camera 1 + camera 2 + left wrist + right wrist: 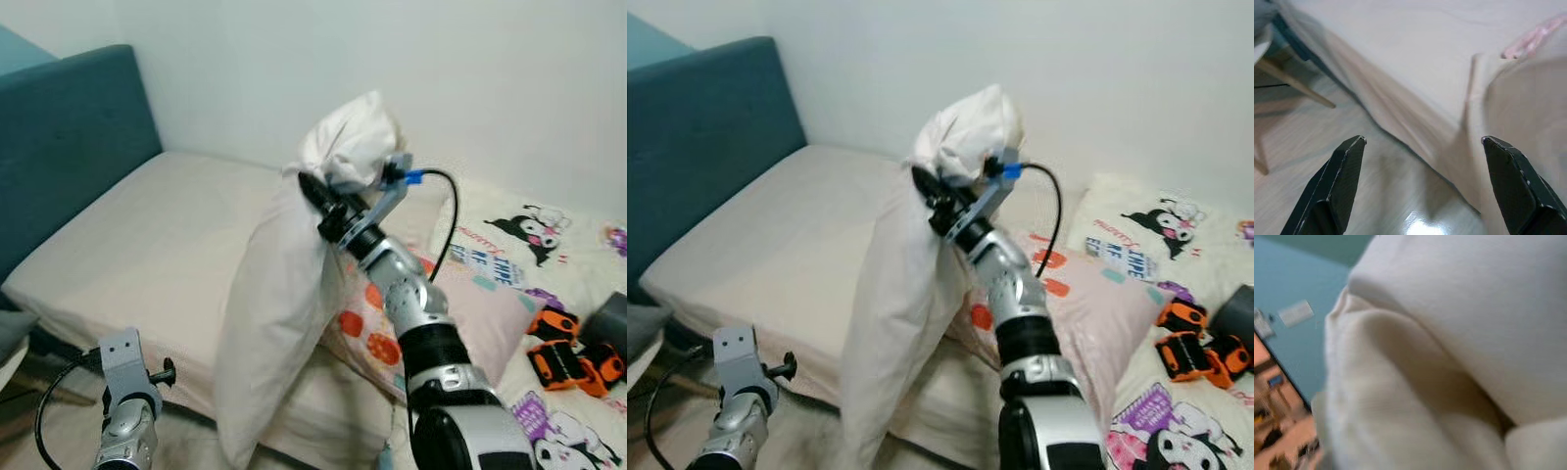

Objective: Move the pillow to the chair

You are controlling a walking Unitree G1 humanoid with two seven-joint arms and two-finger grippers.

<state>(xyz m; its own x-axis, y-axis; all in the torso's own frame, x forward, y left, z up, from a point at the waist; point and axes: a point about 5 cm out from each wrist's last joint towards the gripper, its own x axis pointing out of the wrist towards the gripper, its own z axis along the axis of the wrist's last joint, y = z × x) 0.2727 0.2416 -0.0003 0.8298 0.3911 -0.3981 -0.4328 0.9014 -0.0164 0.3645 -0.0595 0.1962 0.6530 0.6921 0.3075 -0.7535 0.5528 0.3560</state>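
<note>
**Pillow lifted off the bed in the right gripper**

The right gripper [315, 196] sits just above the centre of the left eye frame, its black fingers pinched into the upper part of the white pillow [279, 294]. The pillow hangs long and limp from that grip: a bunched corner stands above the fingers near the top middle of the frame, and the rest drapes down past the edge of the bed [147, 245] to the lower centre, in front of the mattress side. In the right wrist view, folds of the same white cloth [1449, 357] lie pressed close to the camera.

The silver right arm rises from the lower right of the frame up to the gripper, with a black cable looping beside it. Behind the arm, at right centre, a pink pillow with orange dots [460, 313] lies on the bed. Further right lies a cartoon-print blanket [529, 245], with orange and black toy cars [573, 357] on it at the right edge.

A teal headboard [69, 137] fills the upper left. The left gripper [1422, 191] is low in the lower left of the eye views; its wrist view shows the two fingers spread wide apart, holding nothing, above the pale wood floor [1342, 186] beside the bed's edge.
</note>
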